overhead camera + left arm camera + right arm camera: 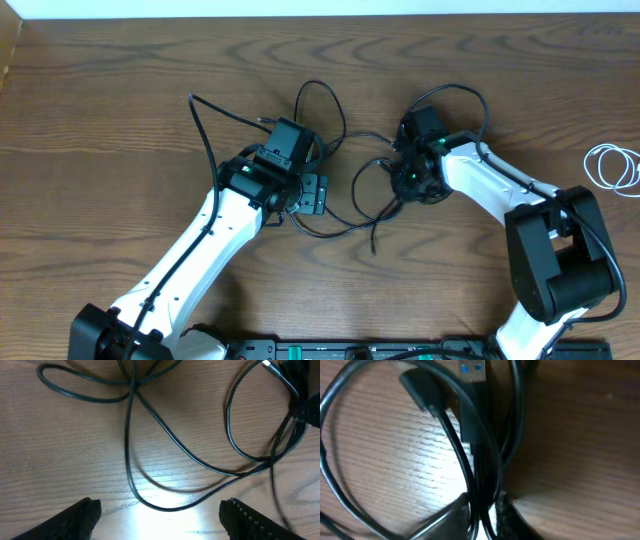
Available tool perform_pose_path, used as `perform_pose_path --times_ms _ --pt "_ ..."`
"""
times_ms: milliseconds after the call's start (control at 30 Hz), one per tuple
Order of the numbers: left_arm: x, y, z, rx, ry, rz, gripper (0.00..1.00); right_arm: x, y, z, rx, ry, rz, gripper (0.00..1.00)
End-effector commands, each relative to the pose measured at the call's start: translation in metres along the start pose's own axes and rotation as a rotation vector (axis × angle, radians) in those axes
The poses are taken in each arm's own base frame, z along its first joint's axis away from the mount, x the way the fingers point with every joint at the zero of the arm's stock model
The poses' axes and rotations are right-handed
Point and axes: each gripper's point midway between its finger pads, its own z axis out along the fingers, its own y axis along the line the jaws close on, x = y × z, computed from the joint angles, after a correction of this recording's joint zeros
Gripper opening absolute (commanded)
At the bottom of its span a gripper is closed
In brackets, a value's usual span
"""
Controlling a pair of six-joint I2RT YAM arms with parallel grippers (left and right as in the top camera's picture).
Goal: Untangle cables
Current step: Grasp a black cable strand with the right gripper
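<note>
My right tool (482, 510) clamped on black cables (350, 190) mid-table (100, 100); my left tool (160, 515) apart above loop. Step: separating tangle. Next, likely: left grips loop, pull apart.

Robot lab bench: two arms mounted at a wooden table (120, 90).
</note>
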Motion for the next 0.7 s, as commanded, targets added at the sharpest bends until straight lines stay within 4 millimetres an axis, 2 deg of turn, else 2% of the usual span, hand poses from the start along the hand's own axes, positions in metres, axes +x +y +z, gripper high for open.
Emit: perform_pose_path --times_ms 0,67,133,200,233,267,300,333,367,400,433,467,533,567,600,633,667 --pt "-0.005 0.0 -0.002 -0.003 -0.013 -0.005 0.81 0.003 -0.004 0.004 0.031 0.009 0.024 0.01" --pt "-0.005 0.0 -0.002 -0.004 -0.012 -0.005 0.81 0.001 -0.003 0.001 0.03 0.003 0.023 0.01" --pt "-0.005 0.0 -0.002 -0.004 -0.012 -0.005 0.81 -0.003 -0.002 -0.012 0.028 -0.01 0.021 0.01" --pt "-0.005 0.0 -0.002 -0.003 -0.012 -0.005 0.81 -0.016 0.005 -0.04 0.016 -0.048 0.007 0.01" --pt "-0.005 0.0 -0.002 -0.003 -0.012 -0.005 0.81 -0.024 0.02 -0.07 -0.041 -0.075 -0.025 0.01" --pt "-0.005 0.0 -0.002 -0.003 -0.012 -0.005 0.81 -0.026 0.038 -0.091 -0.13 -0.092 -0.074 0.01" --pt "-0.005 0.0 -0.002 -0.003 -0.012 -0.005 0.81 -0.023 0.067 -0.112 -0.285 -0.11 -0.178 0.01" --pt "-0.005 0.0 -0.002 -0.003 -0.012 -0.005 0.81 -0.019 0.081 -0.123 -0.37 -0.12 -0.235 0.01" --pt "-0.005 0.0 -0.002 -0.003 -0.012 -0.005 0.81 -0.015 0.086 -0.13 -0.395 -0.129 -0.295 0.01" --pt "-0.005 0.0 -0.002 -0.003 -0.013 -0.005 0.81 -0.016 0.079 -0.128 -0.356 -0.132 -0.303 0.01" --pt "-0.005 0.0 -0.002 -0.003 -0.013 -0.005 0.81 -0.02 0.064 -0.123 -0.262 -0.136 -0.281 0.01" --pt "-0.005 0.0 -0.002 -0.003 -0.013 -0.005 0.81 -0.028 0.03 -0.117 -0.064 -0.149 -0.169 0.01" --pt "-0.005 0.0 -0.002 -0.003 -0.013 -0.005 0.81 -0.03 0.02 -0.117 -0.01 -0.157 -0.142 0.01" --pt "-0.005 0.0 -0.002 -0.003 -0.013 -0.005 0.81 -0.022 0.041 -0.117 -0.123 -0.134 -0.275 0.01" --pt "-0.005 0.0 -0.002 -0.003 -0.013 -0.005 0.81 -0.003 0.071 -0.123 -0.31 -0.109 -0.511 0.01" --pt "-0.005 0.0 -0.002 -0.003 -0.013 -0.005 0.81 0.005 0.077 -0.125 -0.358 -0.094 -0.562 0.01" --pt "-0.005 0.0 -0.002 -0.003 -0.013 -0.005 0.81 0.007 0.072 -0.124 -0.339 -0.08 -0.555 0.01"
